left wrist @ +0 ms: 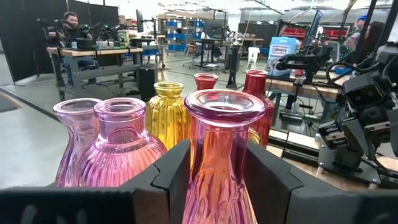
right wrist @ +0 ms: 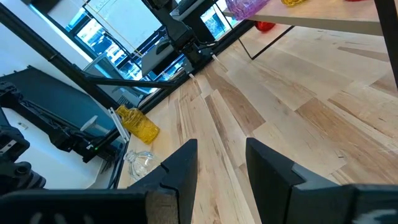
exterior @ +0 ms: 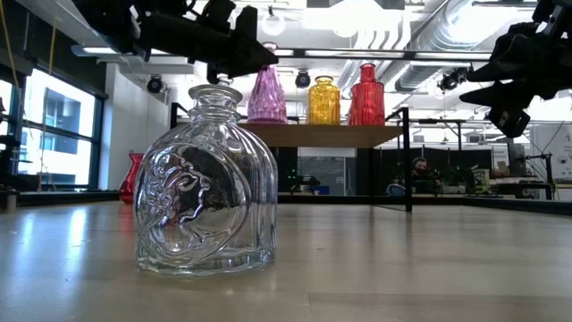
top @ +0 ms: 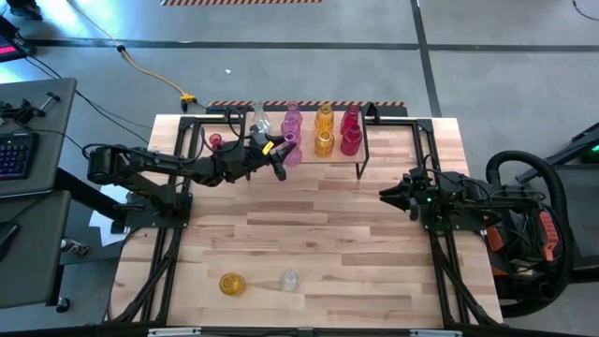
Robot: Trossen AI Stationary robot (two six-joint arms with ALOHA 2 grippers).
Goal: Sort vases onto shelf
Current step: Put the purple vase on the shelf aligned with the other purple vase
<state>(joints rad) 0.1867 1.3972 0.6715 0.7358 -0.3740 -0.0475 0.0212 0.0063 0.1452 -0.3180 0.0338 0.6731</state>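
Note:
The shelf stands at the table's far edge. On it stand a clear vase, two pink ones, two amber ones and two red ones. My left gripper is shut on another pink vase at the shelf's near left part. A small red vase stands on the table left of the shelf. An amber vase and a clear vase sit near the table's front edge. My right gripper hovers open at the right, nothing between its fingers. My left gripper pinches the pink vase's neck, just below the flared mouth, between its two fingers. The fingers come in level from the table's left. The vase stays upright beside the other pink vases, its base at the shelf board; whether it rests there I cannot tell.
The shelf's black wire legs stand on the butcher-block tabletop. Black arm frames run along the table's left and right sides. Bare wood spreads across the table's middle. People sit at benches in the room behind.

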